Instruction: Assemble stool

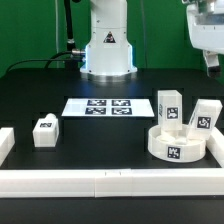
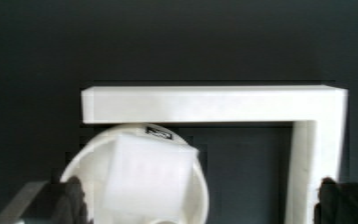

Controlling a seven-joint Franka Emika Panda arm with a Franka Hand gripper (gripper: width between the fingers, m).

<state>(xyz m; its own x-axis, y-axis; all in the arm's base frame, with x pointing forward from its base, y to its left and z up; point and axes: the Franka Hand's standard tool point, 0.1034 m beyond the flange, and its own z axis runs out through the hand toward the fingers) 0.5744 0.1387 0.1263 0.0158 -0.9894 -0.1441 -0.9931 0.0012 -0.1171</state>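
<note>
Claw hangs high at the exterior view's right, jaws wide apart, holding nothing; in the wrist view its dark fingers sit at the two frame edges, claw spread around a white tagged part seen end-on, right finger clearly apart from it, left finger close, contact unclear; cannot tell which stool piece that is; round seat lies on the black bench at the exterior view's right, tag on its side; first leg and second leg stand one upright, one tilted, rising from the seat's top; third leg lies alone, well apart at the exterior view's left; marker board flat near the robot base; white border bars edge the bench, their corner just beyond the tagged part.
</note>
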